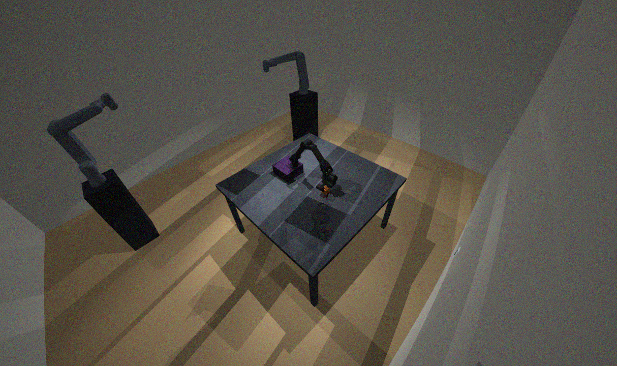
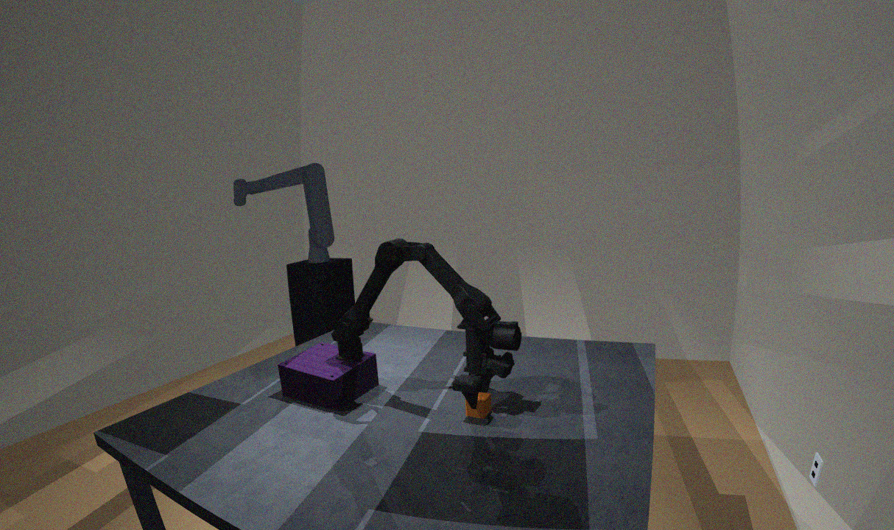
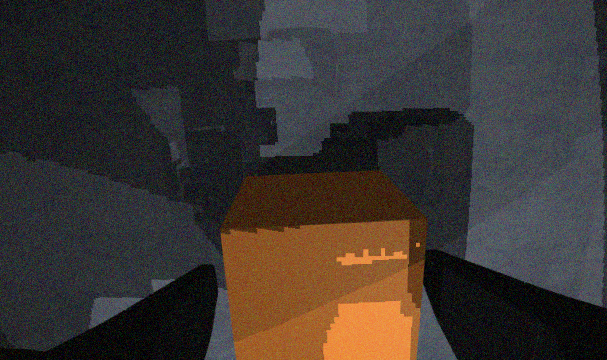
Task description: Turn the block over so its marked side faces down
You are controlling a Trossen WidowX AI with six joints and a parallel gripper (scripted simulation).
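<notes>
Nearest us in the wrist view is the orange block (image 1: 326,192) (image 2: 480,405) (image 3: 303,280), sitting on the table (image 1: 265,200) (image 2: 272,454) (image 3: 533,175) between the two fingers of our claw (image 1: 326,188) (image 2: 476,403) (image 3: 319,271). The claw is partly open, not clenched: slivers of table show on both sides of the block, so we judge it isn't gripped yet. The fingers straddle opposite sides, presumably so we can squeeze evenly, then lift and roll it. We can't make out the marked side, and the turn seems still to do.

Farther back, our black arm (image 1: 318,157) (image 2: 445,271) arches over from the purple box (image 1: 281,169) (image 2: 305,364), its wrist pointed down, likely to bring both fingers low around the block. Beyond the table, two grey arms on dark stands appear in the top view, well apart from our work.
</notes>
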